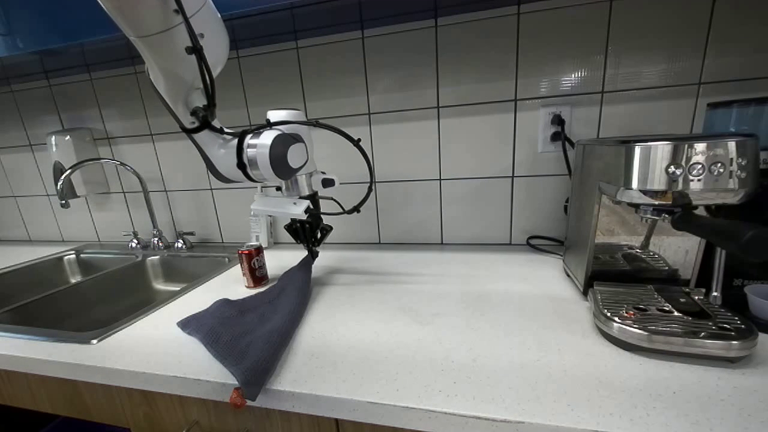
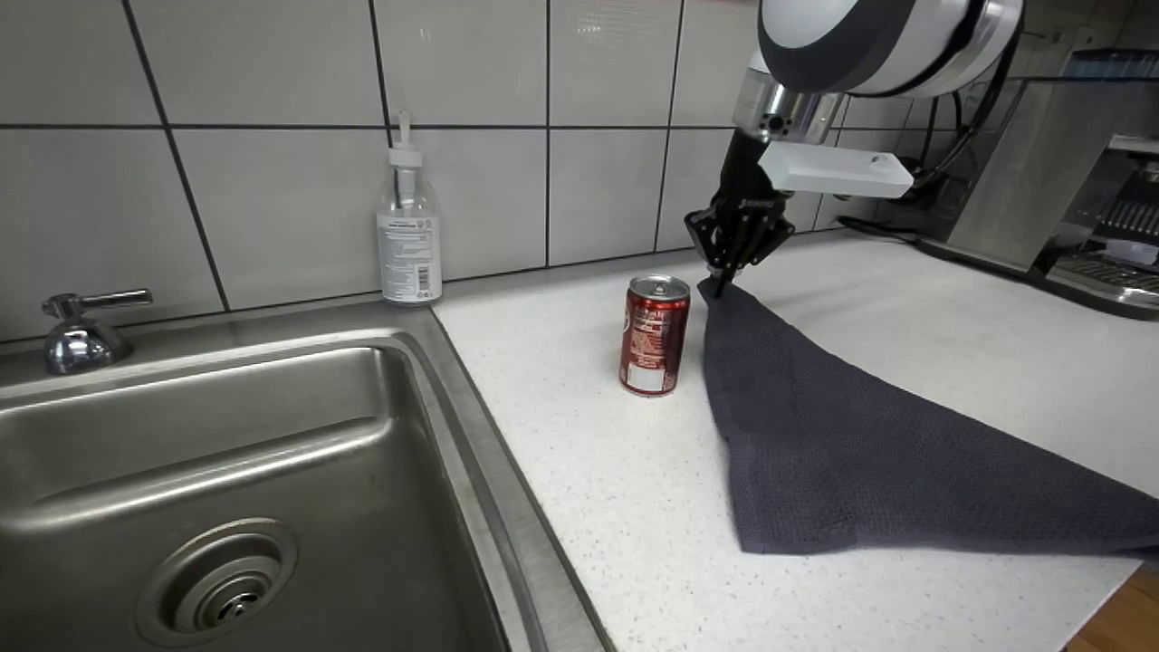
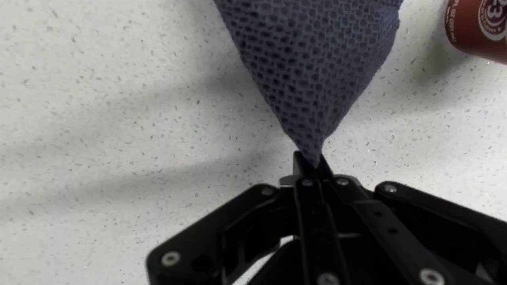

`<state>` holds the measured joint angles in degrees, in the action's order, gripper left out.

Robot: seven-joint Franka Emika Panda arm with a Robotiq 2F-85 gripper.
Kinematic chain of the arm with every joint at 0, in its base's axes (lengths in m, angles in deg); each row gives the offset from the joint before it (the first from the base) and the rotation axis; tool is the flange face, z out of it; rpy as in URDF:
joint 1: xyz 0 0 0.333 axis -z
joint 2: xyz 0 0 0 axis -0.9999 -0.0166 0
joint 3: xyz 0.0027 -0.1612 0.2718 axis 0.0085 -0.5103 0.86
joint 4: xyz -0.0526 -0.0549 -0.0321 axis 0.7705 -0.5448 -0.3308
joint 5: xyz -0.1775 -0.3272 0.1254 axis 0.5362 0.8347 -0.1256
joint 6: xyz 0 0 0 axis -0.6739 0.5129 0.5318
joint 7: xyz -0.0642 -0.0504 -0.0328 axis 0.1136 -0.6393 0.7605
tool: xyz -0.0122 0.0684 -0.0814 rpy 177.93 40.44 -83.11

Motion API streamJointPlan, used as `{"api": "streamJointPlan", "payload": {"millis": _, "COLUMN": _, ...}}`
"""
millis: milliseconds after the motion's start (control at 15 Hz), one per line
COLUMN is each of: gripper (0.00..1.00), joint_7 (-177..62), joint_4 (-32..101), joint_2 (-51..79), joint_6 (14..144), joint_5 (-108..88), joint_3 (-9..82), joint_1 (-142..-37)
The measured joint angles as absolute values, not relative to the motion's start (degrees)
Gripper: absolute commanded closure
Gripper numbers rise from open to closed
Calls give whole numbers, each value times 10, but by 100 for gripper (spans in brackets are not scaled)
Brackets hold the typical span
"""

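Presently, in an exterior view, my claw (image 1: 312, 253) is pinched tight on one corner of a blue-grey cloth (image 1: 264, 321), which slopes down to the front edge of the bench (image 1: 450, 336); a small orange-red thing (image 1: 237, 398) (I can't tell what) shows there. In an exterior view, a red can (image 2: 654, 337) stands upright between the cloth and the sink (image 2: 507, 507), with a pump bottle (image 2: 410, 249) by the sink's back corner. In the wrist view, my fingers (image 3: 301, 174) press together over the cloth's tip, and the can stands apart from it.
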<state>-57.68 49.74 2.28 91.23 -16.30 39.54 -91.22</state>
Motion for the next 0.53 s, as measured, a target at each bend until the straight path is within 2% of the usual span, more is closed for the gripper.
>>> {"api": "streamJointPlan", "payload": {"millis": 533, "gripper": 99, "joint_7": -547, "joint_4": 576, "joint_2": 81, "joint_6": 960, "joint_5": -164, "joint_3": 400, "joint_1": -905}}
